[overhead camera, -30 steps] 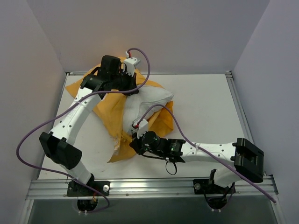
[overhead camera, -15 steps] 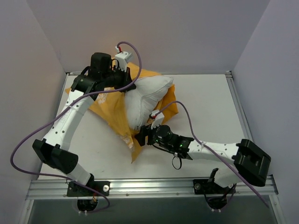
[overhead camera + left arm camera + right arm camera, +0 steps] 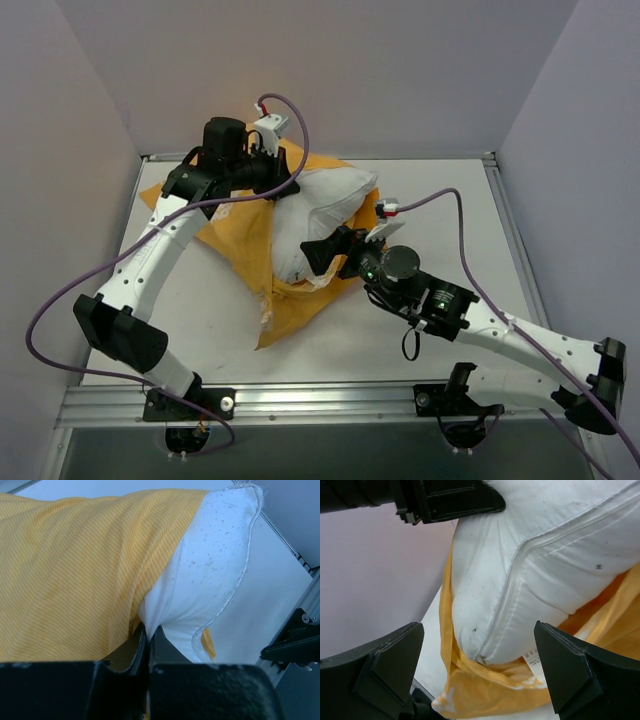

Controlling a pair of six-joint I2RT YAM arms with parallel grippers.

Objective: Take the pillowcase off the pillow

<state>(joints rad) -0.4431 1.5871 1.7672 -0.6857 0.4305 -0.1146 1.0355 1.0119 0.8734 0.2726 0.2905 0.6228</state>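
Note:
The white pillow [image 3: 325, 205] is raised at the back of the table, its upper corner pinched in my left gripper [image 3: 290, 184], which is shut on it. The left wrist view shows white pillow fabric [image 3: 215, 570] drawn in between the shut fingers [image 3: 141, 647], with the orange pillowcase [image 3: 75, 570] alongside. The pillowcase [image 3: 235, 240] still wraps the pillow's left side and lower end and trails onto the table. My right gripper [image 3: 325, 255] is open, just short of the pillow's lower end. In the right wrist view the pillow [image 3: 535, 545] bulges out of the pillowcase [image 3: 485, 690] between the wide-apart fingers [image 3: 390, 665].
Grey walls [image 3: 60, 120] close in the white table [image 3: 440, 220] on three sides. A metal rail [image 3: 330, 400] runs along the near edge. Purple cables [image 3: 60, 300] loop off both arms. A small printed tag [image 3: 536, 657] hangs at the pillow's lower edge.
My right gripper has opened, letting go of the pillowcase's lower end, and has moved back and right towards the pillow. The left gripper has kept its hold on the raised pillow.

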